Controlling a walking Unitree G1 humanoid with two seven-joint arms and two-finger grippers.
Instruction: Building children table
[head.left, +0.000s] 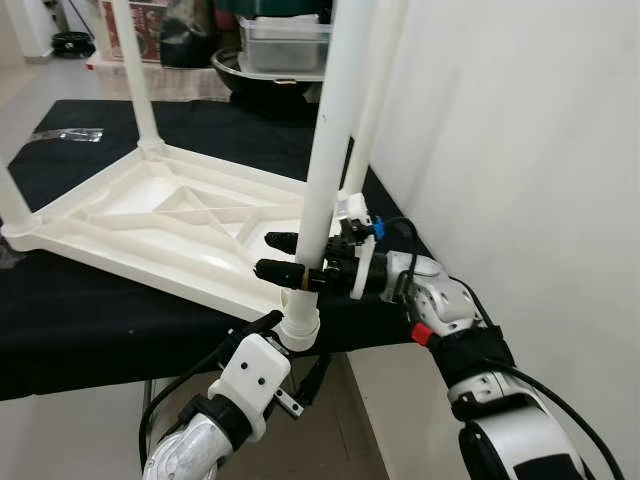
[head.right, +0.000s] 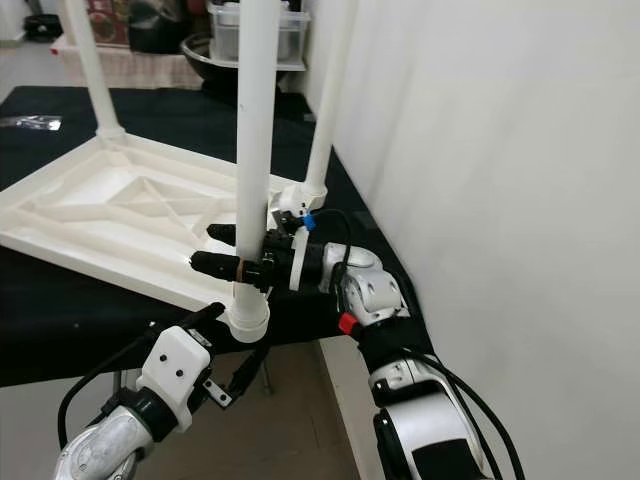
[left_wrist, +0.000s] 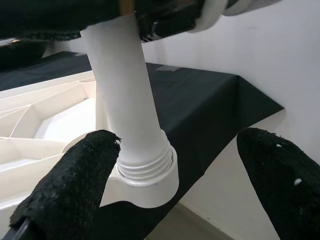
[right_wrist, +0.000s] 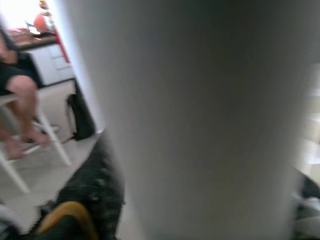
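The upturned white table top (head.left: 150, 225) is seen lying on a black-covered surface (head.left: 90, 310). The near corner leg (head.left: 335, 130) is pinched by the right gripper (head.left: 285, 256) just above its threaded socket (left_wrist: 145, 180). The left gripper (left_wrist: 175, 175) is spread wide below it. No writing is legible.

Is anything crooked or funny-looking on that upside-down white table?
Yes. The near corner leg leans: it tilts away from the leg behind it. Its threads still show above the socket, so it isn't screwed fully in. The right gripper holds it.
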